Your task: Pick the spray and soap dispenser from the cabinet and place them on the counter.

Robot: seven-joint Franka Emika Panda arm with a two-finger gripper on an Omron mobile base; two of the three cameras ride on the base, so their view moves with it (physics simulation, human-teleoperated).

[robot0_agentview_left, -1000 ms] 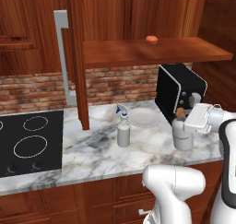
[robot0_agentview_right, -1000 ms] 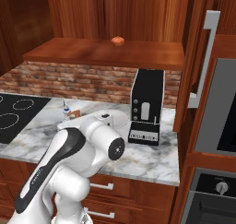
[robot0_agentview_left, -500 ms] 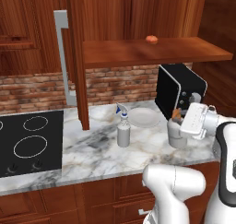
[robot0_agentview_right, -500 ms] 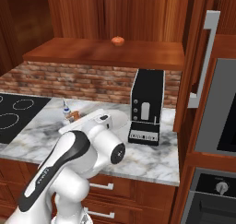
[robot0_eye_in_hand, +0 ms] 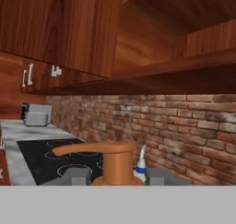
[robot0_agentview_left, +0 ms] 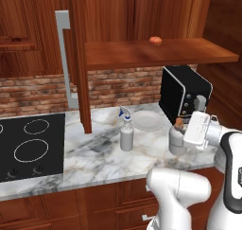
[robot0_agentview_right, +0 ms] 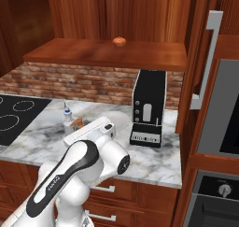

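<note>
On the cabinet (robot0_agentview_left: 142, 54) shelf lies one small orange object (robot0_agentview_left: 155, 40).

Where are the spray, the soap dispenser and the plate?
spray (robot0_agentview_left: 126, 138): left base view, bottle body.
soap dispenser (robot0_agentview_left: 177, 140): left base view, rounded body.
plate (robot0_agentview_left: 147, 120): left base view, flat middle.

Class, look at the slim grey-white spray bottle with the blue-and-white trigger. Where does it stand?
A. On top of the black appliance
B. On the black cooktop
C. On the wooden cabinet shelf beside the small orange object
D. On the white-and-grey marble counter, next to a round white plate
D: the slim grey-white spray bottle stands upright on the marble counter, just left of the round white plate.
</note>
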